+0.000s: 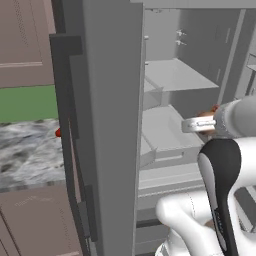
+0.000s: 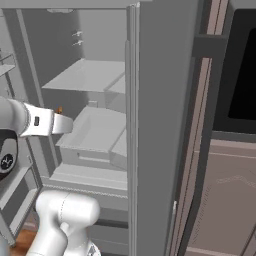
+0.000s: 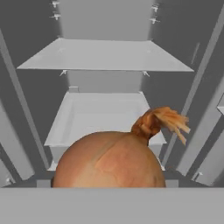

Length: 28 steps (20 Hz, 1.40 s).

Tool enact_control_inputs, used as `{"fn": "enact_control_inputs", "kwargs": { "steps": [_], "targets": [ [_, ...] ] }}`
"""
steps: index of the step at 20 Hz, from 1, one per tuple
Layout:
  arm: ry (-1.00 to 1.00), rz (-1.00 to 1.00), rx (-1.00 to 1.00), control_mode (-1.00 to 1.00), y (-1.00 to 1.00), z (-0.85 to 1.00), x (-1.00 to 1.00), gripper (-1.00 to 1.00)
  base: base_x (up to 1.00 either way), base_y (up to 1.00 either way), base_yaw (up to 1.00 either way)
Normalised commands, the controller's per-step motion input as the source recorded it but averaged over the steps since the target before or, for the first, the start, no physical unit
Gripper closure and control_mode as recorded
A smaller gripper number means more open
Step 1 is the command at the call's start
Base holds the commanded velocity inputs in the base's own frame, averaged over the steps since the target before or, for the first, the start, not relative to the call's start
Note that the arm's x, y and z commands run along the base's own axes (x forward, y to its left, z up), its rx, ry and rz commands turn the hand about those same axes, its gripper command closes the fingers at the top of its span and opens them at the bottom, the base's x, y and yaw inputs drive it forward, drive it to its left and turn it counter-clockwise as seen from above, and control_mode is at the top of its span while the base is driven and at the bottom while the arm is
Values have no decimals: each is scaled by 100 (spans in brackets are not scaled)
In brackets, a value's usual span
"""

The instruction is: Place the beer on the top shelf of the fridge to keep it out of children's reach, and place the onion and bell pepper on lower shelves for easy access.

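My gripper (image 1: 196, 125) is shut on the onion (image 3: 109, 159), an orange-tan ball with a dry tuft that hides the fingertips in the hand view. It hangs in front of the open fridge (image 2: 95, 60), level with the tray-like lower shelf (image 3: 105, 113) and below the flat top shelf (image 3: 105, 57). From the side, the onion (image 1: 206, 118) peeks out behind the fingers. A bit of the red bell pepper (image 1: 58, 132) shows on the marble counter (image 1: 25, 150), mostly hidden by the fridge door. The beer is out of view.
The open left fridge door (image 1: 110, 125) stands between the counter and the fridge interior. The right door (image 2: 160, 125) stands open near a dark oven front (image 2: 242, 70). Narrow door racks (image 2: 12, 190) sit beside my arm. Brown cupboards (image 1: 25, 40) hang above the counter.
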Motion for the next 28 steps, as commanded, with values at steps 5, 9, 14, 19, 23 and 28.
{"fn": "enact_control_inputs", "kwargs": {
  "steps": [5, 9, 14, 19, 23, 28],
  "targets": [
    [1, 1, 0, -100, -2, 0, 45, 100, 0, 0, 0],
    [-3, 0, 0, -100, -6, 2, 3, 100, 0, 0, 0],
    [-9, 0, 1, -100, -1, 21, 13, 100, 0, 0, 0],
    [-3, 0, 2, -100, 0, 27, 41, 100, 0, 0, 0],
    [0, 0, 0, -100, 0, 19, 49, 100, 0, 0, 0],
    [0, 0, 3, -100, -11, 7, 54, 100, 0, 0, 0]
  ]
}}
